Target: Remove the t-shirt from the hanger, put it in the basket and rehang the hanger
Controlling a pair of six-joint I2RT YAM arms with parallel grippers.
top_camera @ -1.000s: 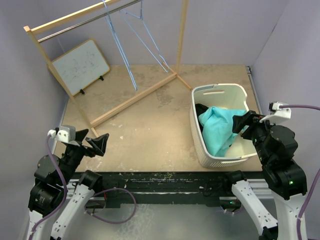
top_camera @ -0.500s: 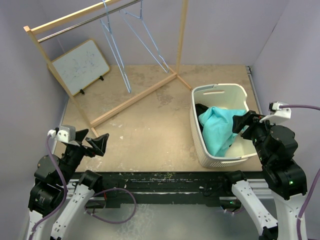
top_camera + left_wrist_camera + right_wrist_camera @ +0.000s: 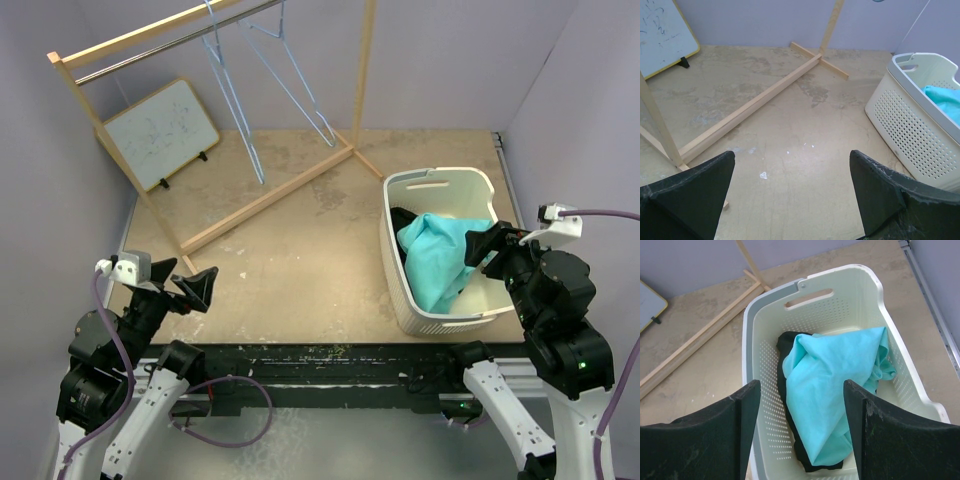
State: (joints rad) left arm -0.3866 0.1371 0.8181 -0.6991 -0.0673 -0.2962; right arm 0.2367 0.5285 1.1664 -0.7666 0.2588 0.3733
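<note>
A turquoise t-shirt point(image 3: 432, 258) lies crumpled in the white laundry basket point(image 3: 440, 182) at the right, over a black garment point(image 3: 402, 218); it also shows in the right wrist view point(image 3: 835, 385). Two bare light-blue wire hangers point(image 3: 240, 100) hang from the rail of the wooden rack point(image 3: 150, 35) at the back. My left gripper point(image 3: 200, 288) is open and empty over the table's near left. My right gripper point(image 3: 485, 245) is open and empty just above the basket's near right side, its fingers point(image 3: 715, 435) on either side of the shirt in its own view.
A small whiteboard point(image 3: 160, 133) leans at the back left behind the rack's post. The rack's wooden base beam point(image 3: 270, 197) runs diagonally across the table; it also shows in the left wrist view point(image 3: 755, 107). Purple walls close in the sides and back.
The left hanger has swung a little to the left on the rail. Neither arm has moved.
</note>
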